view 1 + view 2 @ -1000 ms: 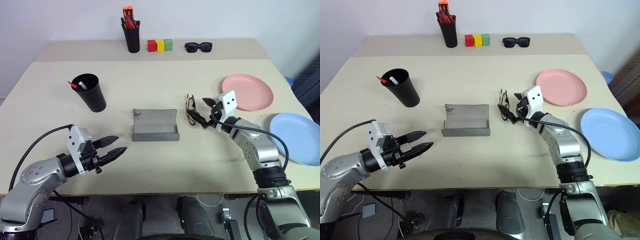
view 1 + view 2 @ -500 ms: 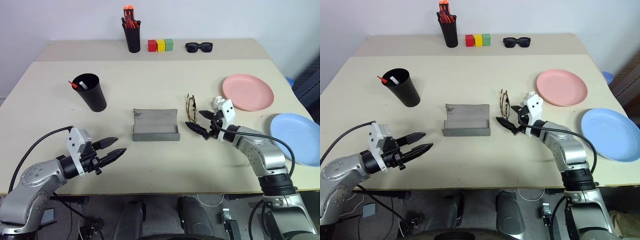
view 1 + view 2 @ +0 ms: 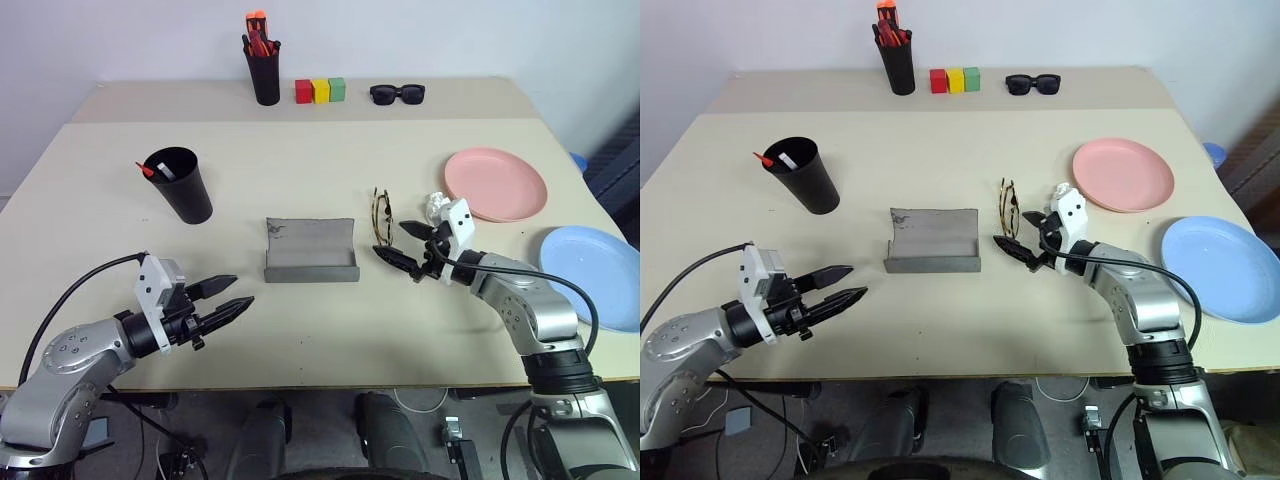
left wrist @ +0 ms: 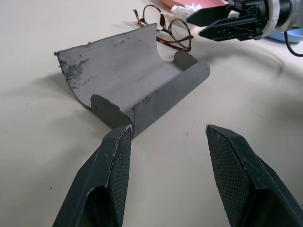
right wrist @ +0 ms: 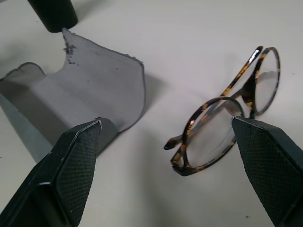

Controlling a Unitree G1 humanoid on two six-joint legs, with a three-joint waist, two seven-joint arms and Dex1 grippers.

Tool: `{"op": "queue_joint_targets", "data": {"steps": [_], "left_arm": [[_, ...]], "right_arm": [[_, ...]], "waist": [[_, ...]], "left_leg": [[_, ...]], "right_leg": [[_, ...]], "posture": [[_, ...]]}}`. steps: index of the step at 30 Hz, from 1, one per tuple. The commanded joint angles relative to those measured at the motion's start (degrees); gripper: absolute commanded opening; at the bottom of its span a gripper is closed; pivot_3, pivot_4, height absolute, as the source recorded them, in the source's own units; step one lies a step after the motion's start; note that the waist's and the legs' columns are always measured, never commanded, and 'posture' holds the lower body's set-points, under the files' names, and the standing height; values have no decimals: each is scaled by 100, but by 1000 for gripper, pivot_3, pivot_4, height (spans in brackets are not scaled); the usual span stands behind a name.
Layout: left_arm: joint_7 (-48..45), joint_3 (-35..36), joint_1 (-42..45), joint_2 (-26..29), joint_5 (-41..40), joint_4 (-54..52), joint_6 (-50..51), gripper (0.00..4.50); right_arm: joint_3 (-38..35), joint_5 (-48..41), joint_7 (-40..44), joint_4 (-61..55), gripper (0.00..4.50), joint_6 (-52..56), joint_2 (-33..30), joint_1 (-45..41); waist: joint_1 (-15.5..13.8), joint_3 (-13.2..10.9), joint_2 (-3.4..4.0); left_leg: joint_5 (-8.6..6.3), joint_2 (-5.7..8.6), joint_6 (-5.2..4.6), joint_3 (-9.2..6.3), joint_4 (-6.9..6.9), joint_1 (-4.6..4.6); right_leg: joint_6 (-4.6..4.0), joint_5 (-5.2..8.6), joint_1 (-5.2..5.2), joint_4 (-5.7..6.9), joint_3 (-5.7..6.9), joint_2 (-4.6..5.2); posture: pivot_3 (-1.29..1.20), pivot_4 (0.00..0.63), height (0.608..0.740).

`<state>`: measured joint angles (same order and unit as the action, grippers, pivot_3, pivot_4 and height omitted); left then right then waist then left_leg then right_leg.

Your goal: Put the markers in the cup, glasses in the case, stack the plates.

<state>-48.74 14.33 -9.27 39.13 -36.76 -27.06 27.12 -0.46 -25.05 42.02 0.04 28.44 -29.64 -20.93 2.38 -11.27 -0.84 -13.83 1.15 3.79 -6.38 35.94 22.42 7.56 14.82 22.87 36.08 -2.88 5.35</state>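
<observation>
The glasses [image 3: 381, 214] lie on the table just right of the open grey case [image 3: 310, 252]. My right gripper [image 3: 390, 240] is open, low at the near right end of the glasses, and holds nothing. In its wrist view the glasses [image 5: 227, 118] lie between the fingertips and a little beyond them. My left gripper [image 3: 242, 290] is open and empty at the near left, pointing at the case [image 4: 137, 94]. The black cup [image 3: 180, 185] at the left holds two markers [image 3: 150, 171]. The pink plate [image 3: 496, 184] and the blue plate [image 3: 592, 275] lie apart on the right.
A black pen holder with orange-red pens [image 3: 264, 68], three coloured blocks [image 3: 320, 91] and black sunglasses [image 3: 397, 94] stand along the far edge. A crumpled white scrap [image 3: 434, 203] lies beside the pink plate, behind my right gripper.
My right gripper has drawn back a little from the glasses toward the near edge, sunk lower and turned more to the left. The glasses, the case and my left arm have not moved.
</observation>
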Motion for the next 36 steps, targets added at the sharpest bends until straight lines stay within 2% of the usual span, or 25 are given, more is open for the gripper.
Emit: {"op": "queue_joint_targets", "data": {"steps": [1, 22, 36], "left_arm": [[-29, 50, -25, -13, -41, -122, -91, 2532], [44, 58, -200, -43, -80, -248, -73, 2532], [133, 73, -343, -125, -82, -397, -51, 2532]], "right_arm": [[-60, -98, 55, -314, 4464, 48, 53, -75], [364, -46, 233, -564, 4464, 182, 472, -54], [469, 194, 239, -131, 4464, -100, 700, -257]], "waist": [[0, 0, 0], [1, 0, 0], [4, 0, 0]], "left_leg": [[0, 0, 0, 0, 0, 0], [0, 0, 0, 0, -1, 1], [0, 0, 1, 0, -2, 1]], "right_leg": [[0, 0, 0, 0, 0, 0], [0, 0, 2, 0, 0, 0], [-1, 0, 4, -1, 0, 0]], "posture": [[0, 150, 740], [0, 150, 740], [0, 150, 740]]}}
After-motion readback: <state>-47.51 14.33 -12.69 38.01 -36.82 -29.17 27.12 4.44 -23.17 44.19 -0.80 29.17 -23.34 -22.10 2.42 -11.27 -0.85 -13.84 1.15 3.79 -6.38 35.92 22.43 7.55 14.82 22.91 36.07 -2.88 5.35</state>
